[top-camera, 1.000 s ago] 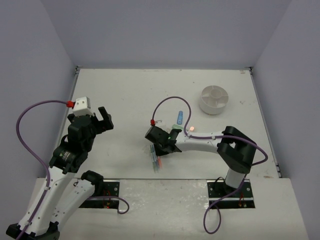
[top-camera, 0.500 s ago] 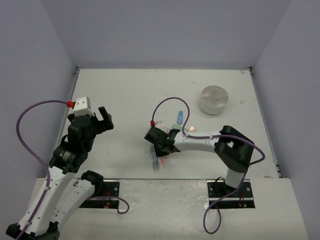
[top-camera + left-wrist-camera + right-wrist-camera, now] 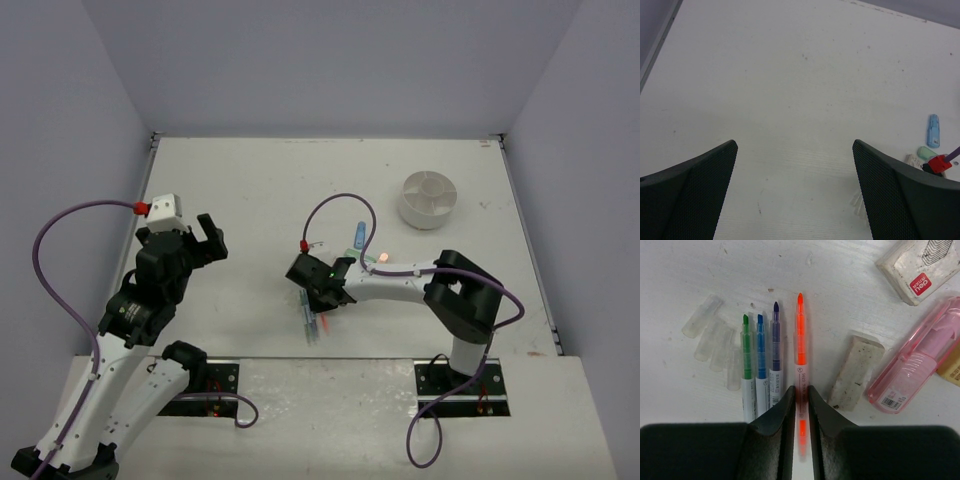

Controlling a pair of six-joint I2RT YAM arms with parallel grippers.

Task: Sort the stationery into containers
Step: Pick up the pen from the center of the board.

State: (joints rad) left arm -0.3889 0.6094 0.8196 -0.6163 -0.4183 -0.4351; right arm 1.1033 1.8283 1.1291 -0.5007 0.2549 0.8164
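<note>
In the right wrist view, four uncapped pens lie side by side on the table: green, blue, purple and orange. My right gripper is shut on the orange pen's white barrel, both fingers touching it. From above, this gripper sits low over the pen cluster. The white round divided container stands at the back right, far from both grippers. My left gripper hangs open and holds nothing, raised at the left.
Several clear pen caps lie left of the pens. To their right are a dirty white eraser, a pink case, a boxed eraser and a tan block. A light blue block and green block lie farther back.
My right gripper has stayed almost in place over the pens, and its jaws have narrowed onto the orange pen. The left arm has not moved.
</note>
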